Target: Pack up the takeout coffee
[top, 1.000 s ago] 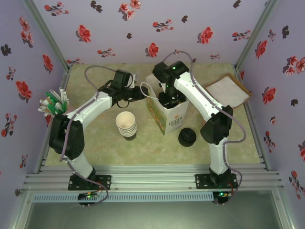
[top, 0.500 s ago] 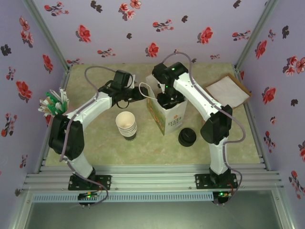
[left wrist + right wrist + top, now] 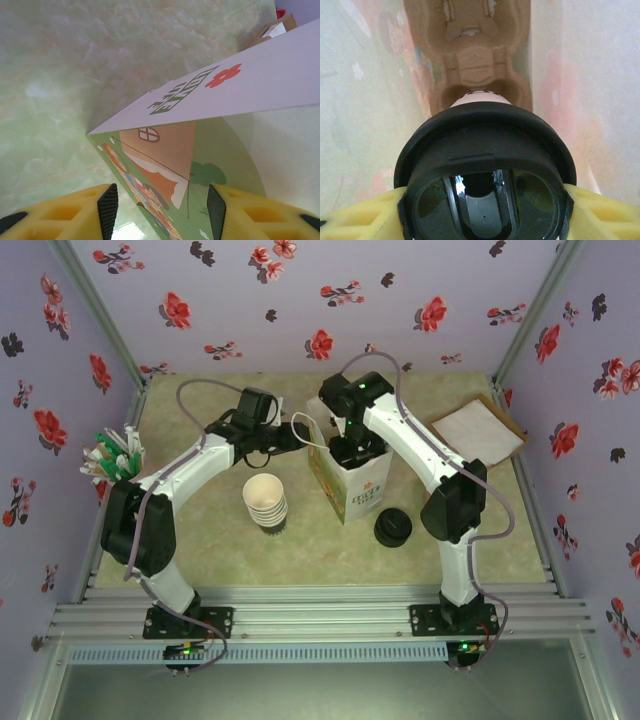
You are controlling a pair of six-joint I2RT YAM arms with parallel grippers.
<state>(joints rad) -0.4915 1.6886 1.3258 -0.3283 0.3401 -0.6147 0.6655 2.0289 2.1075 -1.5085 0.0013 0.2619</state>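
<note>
The takeout coffee [image 3: 485, 150], a pale cup under a round black lid, is gripped at the lid by my right gripper [image 3: 485, 212], which is shut on it. It hangs inside the white paper bag [image 3: 362, 490], just above a brown pulp cup carrier [image 3: 475, 55] at the bag's bottom. From above, the right gripper [image 3: 357, 448] reaches down into the bag's open mouth. My left gripper [image 3: 162, 210] is open, its yellow fingers [image 3: 75, 212] outside the bag's printed wall [image 3: 165, 165] near its top left edge. In the overhead view the left gripper [image 3: 296, 435] sits beside the bag's handle.
A stack of lidless cream cups [image 3: 265, 500] stands left of the bag. A stack of loose black lids [image 3: 392, 528] lies to the bag's right front. Green and white straws [image 3: 112, 455] sit at the left wall. A flat brown tray [image 3: 477, 428] lies at back right.
The right gripper has stayed at the bag's mouth with the cup. The left arm has barely moved.
</note>
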